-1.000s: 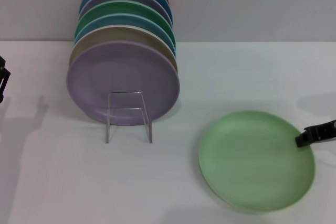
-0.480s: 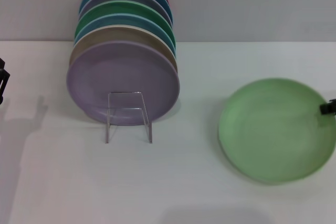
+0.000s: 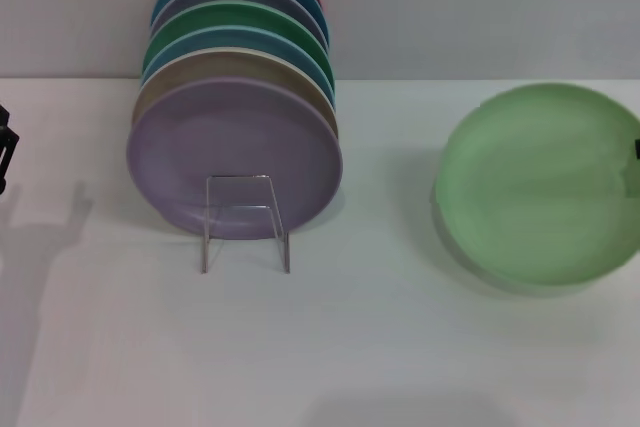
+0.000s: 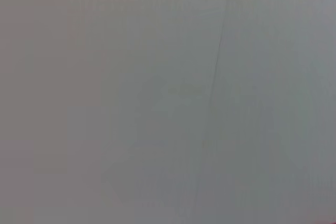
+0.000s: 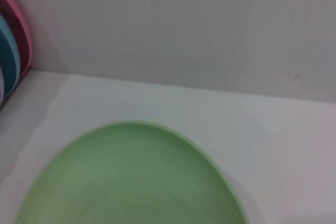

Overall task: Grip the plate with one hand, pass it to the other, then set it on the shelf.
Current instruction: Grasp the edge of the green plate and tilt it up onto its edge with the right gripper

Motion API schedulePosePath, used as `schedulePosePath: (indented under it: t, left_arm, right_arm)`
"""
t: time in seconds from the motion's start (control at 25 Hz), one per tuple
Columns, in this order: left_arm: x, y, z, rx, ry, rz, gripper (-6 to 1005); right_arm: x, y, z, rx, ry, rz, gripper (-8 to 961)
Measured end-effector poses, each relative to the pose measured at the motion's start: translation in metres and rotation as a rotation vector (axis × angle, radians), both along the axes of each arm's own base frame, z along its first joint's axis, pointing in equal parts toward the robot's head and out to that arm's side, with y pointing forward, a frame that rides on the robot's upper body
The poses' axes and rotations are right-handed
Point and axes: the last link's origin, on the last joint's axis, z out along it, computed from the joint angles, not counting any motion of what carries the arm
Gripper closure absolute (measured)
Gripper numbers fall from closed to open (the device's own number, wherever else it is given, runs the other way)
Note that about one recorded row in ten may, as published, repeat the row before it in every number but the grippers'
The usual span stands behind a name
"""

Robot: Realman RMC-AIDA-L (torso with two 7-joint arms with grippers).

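The pale mint-green plate (image 3: 540, 182) hangs tilted above the white table at the right of the head view, its shadow beneath it. It also fills the lower part of the right wrist view (image 5: 131, 182). My right gripper (image 3: 636, 150) shows only as a black sliver at the plate's right rim, shut on it. My left gripper (image 3: 5, 152) is parked at the far left edge, mostly out of view. The wire shelf (image 3: 245, 222) stands at centre left, its square front frame facing me. The left wrist view shows only a blank grey surface.
Several coloured plates lean upright in the shelf, a lavender plate (image 3: 235, 157) foremost and a darker green plate (image 3: 240, 19) behind. Their edges show in the right wrist view (image 5: 13, 51). A grey wall (image 3: 480, 7) runs behind the white table (image 3: 350, 347).
The mint-green plate has risen off the table and moved back and to the right with my right gripper, which has slid almost out of view. The left arm has not moved.
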Motion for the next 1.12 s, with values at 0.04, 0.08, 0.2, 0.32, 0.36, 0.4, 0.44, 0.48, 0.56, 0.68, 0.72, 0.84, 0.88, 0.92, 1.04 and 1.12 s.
schedulePosePath:
  t: [0.04, 0.08, 0.2, 0.32, 0.36, 0.4, 0.44, 0.48, 0.56, 0.68, 0.72, 0.84, 0.88, 0.92, 1.04, 1.12]
  left_arm:
    - [0.000, 0.000, 0.000, 0.000, 0.000, -0.001, 155]
    - [0.000, 0.000, 0.000, 0.000, 0.000, -0.002, 155]
    - [0.001, 0.001, 0.000, -0.001, 0.001, -0.004, 155]
    - [0.002, 0.001, 0.000, -0.004, 0.003, -0.007, 156]
    - [0.002, 0.001, 0.000, -0.004, 0.003, -0.007, 156]
    - [0.002, 0.001, 0.000, -0.003, 0.002, -0.008, 156]
    - [0.002, 0.001, 0.000, -0.002, 0.002, -0.009, 156]
    - [0.002, 0.001, 0.000, -0.001, 0.002, -0.011, 156]
    - [0.003, 0.001, 0.000, -0.001, 0.002, -0.012, 156]
    - [0.003, 0.001, -0.001, -0.001, 0.000, -0.016, 156]
    - [0.004, 0.001, -0.001, -0.001, -0.003, -0.017, 156]
    - [0.003, 0.000, -0.001, 0.000, -0.005, -0.015, 156]
    - [0.003, 0.000, -0.001, 0.000, -0.005, -0.015, 155]
    - [0.003, 0.000, -0.001, 0.000, -0.005, -0.015, 155]
    - [0.002, -0.001, 0.000, 0.001, -0.005, -0.014, 155]
    - [0.002, -0.001, 0.000, 0.002, -0.005, -0.013, 156]
  right_arm:
    - [0.000, 0.001, 0.001, 0.011, -0.010, 0.005, 922]
    - [0.000, 0.001, 0.001, 0.011, -0.010, 0.005, 922]
    - [-0.001, 0.005, 0.002, 0.024, -0.052, 0.014, 922]
    - [-0.006, 0.011, 0.000, 0.041, -0.103, 0.051, 923]
    - [-0.009, 0.012, -0.001, 0.048, -0.115, 0.067, 923]
    - [-0.012, 0.013, -0.001, 0.055, -0.123, 0.084, 923]
    - [-0.020, 0.016, -0.004, 0.067, -0.146, 0.130, 923]
    - [-0.020, 0.016, -0.004, 0.067, -0.146, 0.130, 923]
    - [-0.028, 0.018, -0.007, 0.075, -0.170, 0.175, 923]
    - [-0.037, 0.023, -0.011, 0.087, -0.212, 0.225, 923]
    - [-0.039, 0.024, -0.012, 0.093, -0.225, 0.238, 922]
    - [-0.048, 0.030, -0.017, 0.120, -0.266, 0.299, 922]
    - [-0.048, 0.030, -0.017, 0.120, -0.266, 0.299, 922]
    - [-0.051, 0.032, -0.021, 0.134, -0.288, 0.333, 922]
    - [-0.056, 0.034, -0.030, 0.147, -0.330, 0.383, 922]
    - [-0.056, 0.034, -0.033, 0.147, -0.344, 0.395, 922]
